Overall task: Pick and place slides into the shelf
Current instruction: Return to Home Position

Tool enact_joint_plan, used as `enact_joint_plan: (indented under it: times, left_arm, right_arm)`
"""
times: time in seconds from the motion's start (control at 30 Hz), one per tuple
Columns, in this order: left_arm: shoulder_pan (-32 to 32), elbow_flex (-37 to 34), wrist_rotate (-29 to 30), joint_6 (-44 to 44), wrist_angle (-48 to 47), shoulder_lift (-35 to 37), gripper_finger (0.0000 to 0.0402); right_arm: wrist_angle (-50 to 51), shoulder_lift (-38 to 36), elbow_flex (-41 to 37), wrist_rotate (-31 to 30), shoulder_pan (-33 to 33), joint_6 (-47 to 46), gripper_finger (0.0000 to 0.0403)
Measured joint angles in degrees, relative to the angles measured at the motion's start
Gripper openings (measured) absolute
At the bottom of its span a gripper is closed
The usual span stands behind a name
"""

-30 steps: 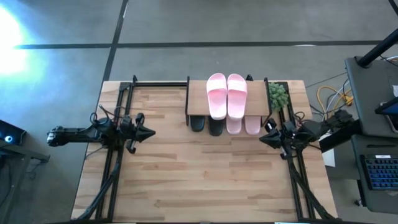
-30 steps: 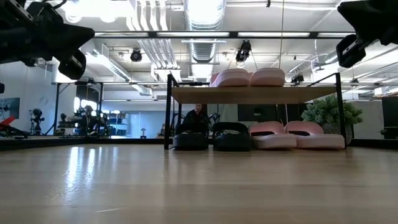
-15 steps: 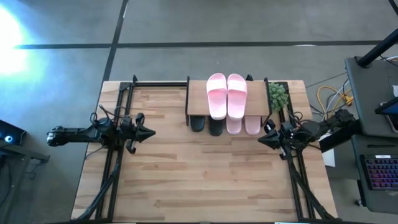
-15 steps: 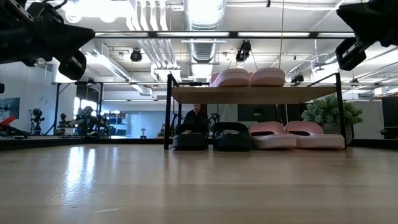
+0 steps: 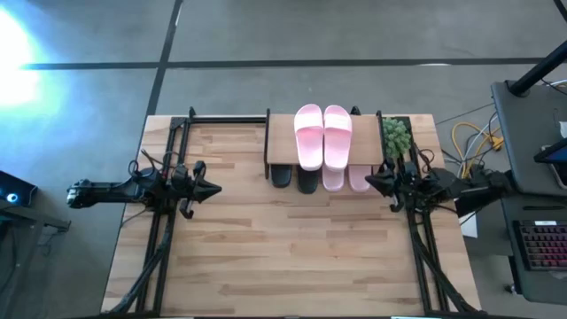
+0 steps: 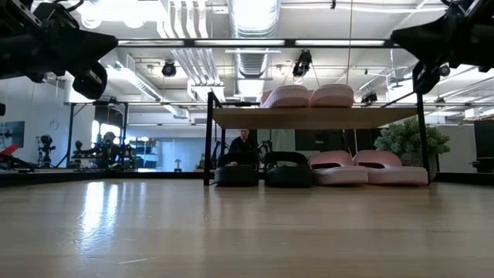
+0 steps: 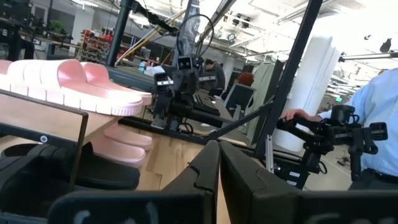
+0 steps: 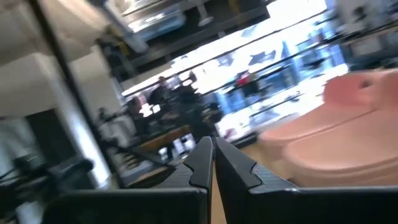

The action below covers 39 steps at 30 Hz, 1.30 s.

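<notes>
Six slides (image 5: 323, 133) sit on and under the shelf (image 5: 280, 142), top middle. Left gripper (image 5: 215, 188) and right gripper (image 5: 369, 183) are pinched shut, empty. The right one, so close, might bump it turning.

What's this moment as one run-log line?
left gripper shut, parked left | right gripper shut, near shelf | top pink slides on shelf; black slides, lower pink slides underneath
</notes>
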State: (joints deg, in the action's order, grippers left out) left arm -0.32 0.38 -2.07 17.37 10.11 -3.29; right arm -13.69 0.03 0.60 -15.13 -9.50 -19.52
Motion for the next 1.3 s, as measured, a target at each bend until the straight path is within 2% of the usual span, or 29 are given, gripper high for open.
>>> enact_joint_plan:
  times: [0.17,0.47,0.6,0.67,0.8,0.87,1.07,1.3]
  left_arm:
    - [0.0,0.0,0.0,0.0,0.0,-0.1,0.0000]
    - [0.0,0.0,0.0,0.0,-0.1,-0.1,0.0000]
    - [0.0,0.0,-0.1,0.0,0.0,0.0,0.0000]
    - [0.0,0.0,-0.1,0.0,0.0,0.0,0.0000]
    - [0.0,0.0,-0.1,0.0,0.0,0.0,0.0000]
    - [0.0,0.0,-0.1,0.0,0.0,0.0,0.0000]
    - [0.0,0.0,-0.1,0.0,0.0,0.0,0.0000]
    - [0.0,0.0,-0.1,0.0,0.0,0.0,0.0000]
  right_arm:
    - [-0.1,0.0,0.0,-0.1,3.9,0.0,0.0011]
    - [0.0,0.0,0.0,0.1,3.9,0.0,0.0011]
    - [-1.7,0.0,-0.1,0.8,3.9,6.3,0.0011]
    - [-4.5,0.0,-0.1,5.4,3.9,10.5,0.0011]
    - [-7.8,0.0,-0.1,26.2,3.9,22.1,0.0011]
    - [-6.7,0.0,-0.1,31.9,4.2,22.2,0.0011]
    - [2.9,0.0,-0.1,25.8,8.7,15.0,0.0011]
    - [8.6,0.0,-0.1,26.5,11.3,21.2,0.0011]
